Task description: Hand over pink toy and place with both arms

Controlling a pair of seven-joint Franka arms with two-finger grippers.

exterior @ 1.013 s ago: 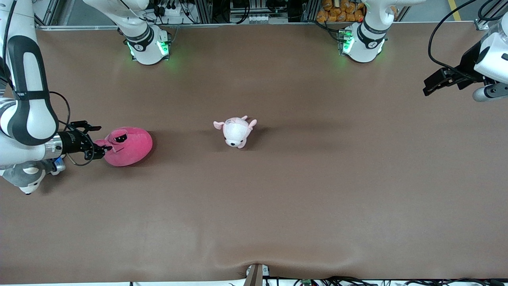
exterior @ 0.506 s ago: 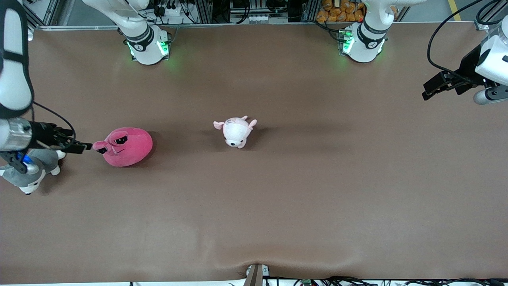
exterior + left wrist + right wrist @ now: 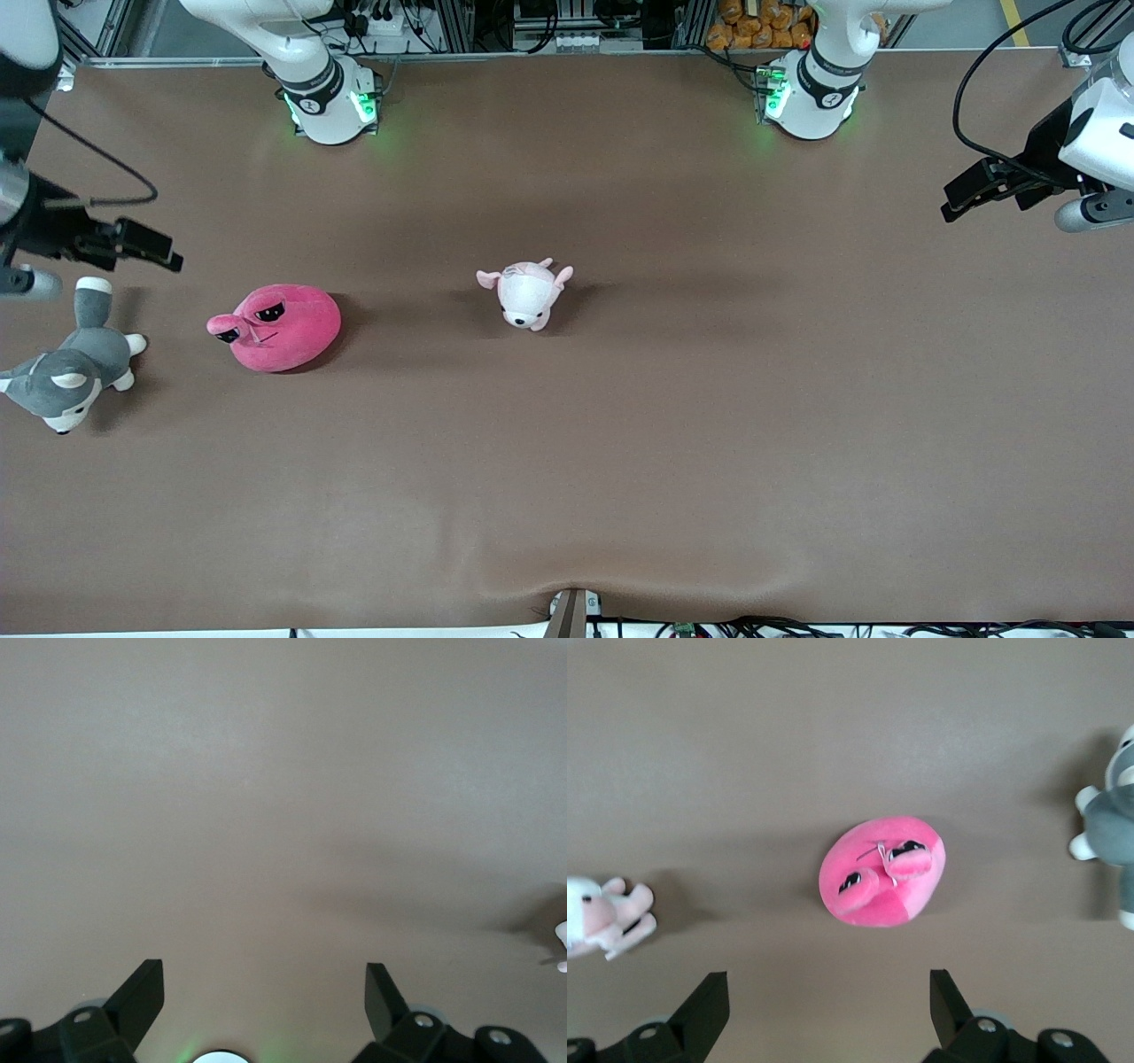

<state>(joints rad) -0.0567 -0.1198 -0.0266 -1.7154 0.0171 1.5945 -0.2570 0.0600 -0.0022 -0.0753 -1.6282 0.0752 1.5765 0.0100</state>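
Note:
The pink toy (image 3: pixel 282 326) is a hot-pink round plush with black eye marks, lying on the brown table toward the right arm's end. It also shows in the right wrist view (image 3: pixel 883 872). My right gripper (image 3: pixel 168 257) is open and empty, raised off the table and apart from the toy. My left gripper (image 3: pixel 952 206) is open and empty, held over the table's edge at the left arm's end, where that arm waits. Its wrist view shows only bare table between its fingers (image 3: pixel 142 997).
A pale pink-and-white puppy plush (image 3: pixel 526 294) lies mid-table; it also shows in the right wrist view (image 3: pixel 602 914). A grey-and-white husky plush (image 3: pixel 66 377) lies at the right arm's end, nearer the front camera than the pink toy, and also shows in the right wrist view (image 3: pixel 1107 824).
My right gripper let go of the pink toy's flap, opened, and drew back and up toward the table's end. The toy stays on the table. The left arm barely moved.

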